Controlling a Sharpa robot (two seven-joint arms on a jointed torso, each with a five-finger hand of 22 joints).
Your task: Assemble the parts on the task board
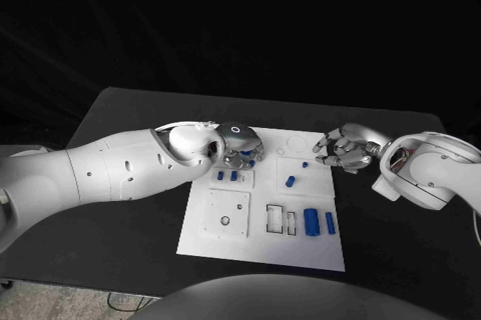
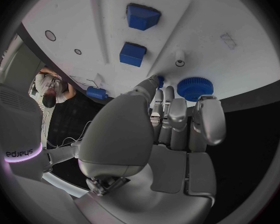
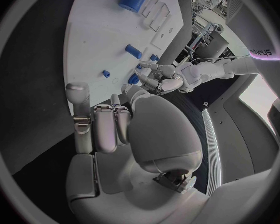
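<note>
Several small blue parts (image 1: 311, 223) dot the white task board (image 1: 263, 250); both hands' fingers curl in, the left pinching a small blue part, the right grasping nothing.

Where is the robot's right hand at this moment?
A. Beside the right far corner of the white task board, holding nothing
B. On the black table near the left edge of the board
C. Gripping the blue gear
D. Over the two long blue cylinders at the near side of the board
A. In the head view the right hand hangs by the far right corner of the task board, fingers curled loosely, no part in it.
</note>
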